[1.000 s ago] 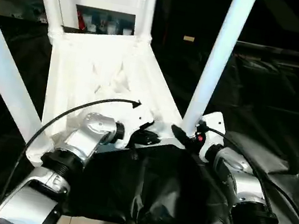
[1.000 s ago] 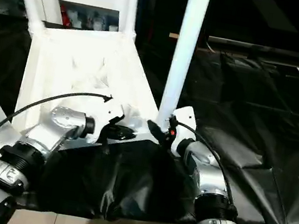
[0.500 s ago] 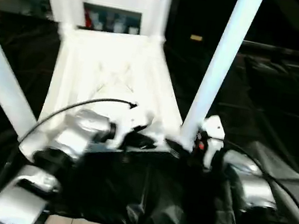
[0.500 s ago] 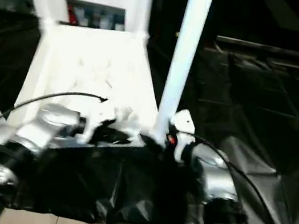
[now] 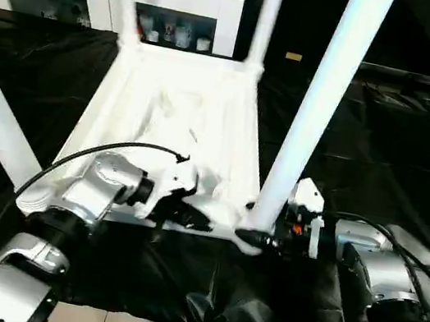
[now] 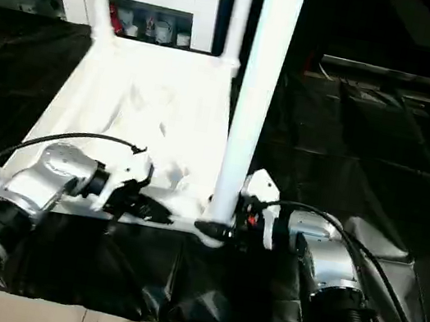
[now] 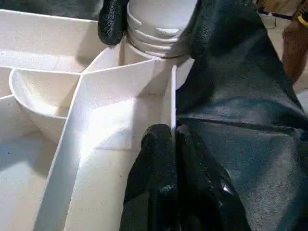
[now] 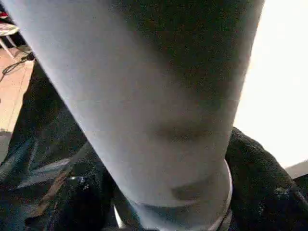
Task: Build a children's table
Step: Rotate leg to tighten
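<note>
Four legs up, white table [image 5: 182, 113]: left tool [image 7: 166, 159] pinches rim, right tool [image 5: 255, 239] straddles leg [image 5: 311, 111].

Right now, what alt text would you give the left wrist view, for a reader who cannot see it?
The left end effector, black-fingered, is pinched shut on the thin white rim of the upside-down children's table, just below a corner socket holding the ribbed base of a white leg. Ribs cross the underside; the black table cover lies just past the rim.
</note>
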Available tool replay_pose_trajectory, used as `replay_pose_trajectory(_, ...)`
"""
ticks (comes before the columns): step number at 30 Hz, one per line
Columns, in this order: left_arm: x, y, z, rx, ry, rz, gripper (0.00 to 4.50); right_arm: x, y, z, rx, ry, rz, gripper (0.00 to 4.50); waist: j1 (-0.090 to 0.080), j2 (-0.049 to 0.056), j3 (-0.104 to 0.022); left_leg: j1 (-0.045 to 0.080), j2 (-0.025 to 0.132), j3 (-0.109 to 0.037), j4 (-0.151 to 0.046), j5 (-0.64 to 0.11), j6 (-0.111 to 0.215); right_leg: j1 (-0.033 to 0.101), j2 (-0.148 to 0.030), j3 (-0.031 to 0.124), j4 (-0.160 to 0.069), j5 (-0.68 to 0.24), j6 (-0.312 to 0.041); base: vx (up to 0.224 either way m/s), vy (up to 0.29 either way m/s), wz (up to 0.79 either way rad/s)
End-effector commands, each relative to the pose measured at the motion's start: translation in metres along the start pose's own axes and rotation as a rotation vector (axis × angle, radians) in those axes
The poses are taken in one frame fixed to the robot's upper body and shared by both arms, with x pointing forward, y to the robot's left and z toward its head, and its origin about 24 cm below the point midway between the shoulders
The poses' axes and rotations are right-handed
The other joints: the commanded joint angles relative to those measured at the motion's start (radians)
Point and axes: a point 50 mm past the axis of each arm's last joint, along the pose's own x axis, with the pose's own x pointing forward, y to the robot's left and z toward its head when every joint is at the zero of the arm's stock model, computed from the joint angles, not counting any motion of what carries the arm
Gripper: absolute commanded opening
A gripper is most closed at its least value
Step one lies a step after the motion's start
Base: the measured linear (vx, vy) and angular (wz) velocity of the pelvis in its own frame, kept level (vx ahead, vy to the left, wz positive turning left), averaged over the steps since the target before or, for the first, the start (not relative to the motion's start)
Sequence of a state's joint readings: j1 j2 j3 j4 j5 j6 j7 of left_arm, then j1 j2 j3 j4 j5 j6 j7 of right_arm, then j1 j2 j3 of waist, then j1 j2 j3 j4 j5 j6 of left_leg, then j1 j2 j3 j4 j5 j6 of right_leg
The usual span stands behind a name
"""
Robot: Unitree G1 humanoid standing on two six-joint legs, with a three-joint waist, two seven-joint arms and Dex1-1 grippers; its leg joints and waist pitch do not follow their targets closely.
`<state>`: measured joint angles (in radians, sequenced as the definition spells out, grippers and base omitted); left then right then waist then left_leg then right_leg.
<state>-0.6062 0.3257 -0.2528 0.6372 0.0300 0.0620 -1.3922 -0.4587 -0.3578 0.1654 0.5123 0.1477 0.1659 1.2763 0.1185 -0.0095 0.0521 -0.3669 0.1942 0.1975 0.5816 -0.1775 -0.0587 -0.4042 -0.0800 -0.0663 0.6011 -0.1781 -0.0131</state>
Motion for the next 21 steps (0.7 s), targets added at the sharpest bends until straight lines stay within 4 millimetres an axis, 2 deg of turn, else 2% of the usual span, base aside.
replay_pose_trajectory(1, 0.011, -0.001, 0.016, 0.051, -0.063, -0.033, 0.00, 0.016, 0.015, -0.001, -0.008, 0.009, 0.131, 2.80, -0.001, -0.011, -0.065, 0.013, 0.047, -0.015, -0.063, -0.173, 0.063, 0.048, -0.073, 0.045, -0.061, -0.186, -0.235, 0.000, 0.000, 0.00)
replay_pose_trajectory(7, 0.017, 0.001, 0.018, 0.025, -0.097, 0.015, 0.00, 0.023, 0.014, -0.002, -0.001, -0.045, 0.067, 2.73, 0.000, -0.012, -0.064, 0.013, 0.046, -0.016, -0.064, -0.177, 0.057, 0.048, -0.074, 0.046, -0.063, -0.202, -0.226, 0.000, 0.000, 0.00)
replay_pose_trajectory(9, 0.022, 0.006, 0.021, 0.003, -0.107, 0.101, 0.00, 0.029, 0.005, -0.001, 0.028, -0.083, -0.072, 2.72, -0.003, -0.012, -0.061, 0.014, 0.046, -0.017, -0.066, -0.200, 0.048, 0.046, -0.075, 0.045, -0.068, -0.248, -0.217, 0.000, 0.000, 0.00)
replay_pose_trajectory(10, 0.023, 0.007, 0.021, 0.002, -0.107, 0.105, 0.00, 0.029, 0.005, -0.001, 0.029, -0.085, -0.078, 2.72, -0.006, -0.012, -0.060, 0.014, 0.045, -0.017, -0.067, -0.211, 0.042, 0.043, -0.076, 0.046, -0.071, -0.270, -0.214, 0.000, 0.000, 0.00)
replay_pose_trajectory(12, 0.031, 0.014, 0.023, -0.021, -0.099, 0.212, 0.00, 0.037, -0.007, -0.003, 0.064, -0.093, -0.264, 2.72, -0.013, -0.013, -0.057, 0.019, 0.043, -0.021, -0.069, -0.250, 0.020, 0.040, -0.079, 0.046, -0.083, -0.361, -0.191, 0.000, 0.000, 0.00)
replay_pose_trajectory(13, 0.035, 0.017, 0.024, -0.037, -0.095, 0.253, 0.00, 0.040, -0.010, -0.004, 0.078, -0.093, -0.324, 2.72, -0.018, -0.013, -0.053, 0.019, 0.040, -0.023, -0.072, -0.271, 0.006, 0.037, -0.079, 0.045, -0.090, -0.422, -0.171, 0.000, 0.000, 0.00)
replay_pose_trajectory(14, 0.040, 0.019, 0.026, -0.056, -0.096, 0.297, 0.00, 0.044, -0.013, -0.005, 0.094, -0.092, -0.391, 2.72, -0.026, -0.013, -0.054, 0.021, 0.040, -0.027, -0.074, -0.282, -0.007, 0.039, -0.079, 0.043, -0.095, -0.459, -0.150, 0.000, 0.000, 0.00)
replay_pose_trajectory(17, 0.052, 0.023, 0.033, -0.101, -0.117, 0.383, 0.00, 0.056, -0.015, -0.006, 0.139, -0.090, -0.498, 2.72, -0.037, -0.013, -0.054, 0.018, 0.037, -0.029, -0.074, -0.293, 0.003, 0.039, -0.078, 0.042, -0.099, -0.477, -0.133, 0.000, 0.000, 0.00)
replay_pose_trajectory(21, 0.061, 0.023, 0.039, -0.128, -0.133, 0.430, 0.00, 0.068, -0.012, -0.003, 0.154, -0.108, -0.542, 2.72, -0.038, -0.014, -0.055, 0.018, 0.035, -0.027, -0.073, -0.289, 0.015, 0.037, -0.076, 0.042, -0.102, -0.468, -0.127, 0.000, 0.000, 0.00)
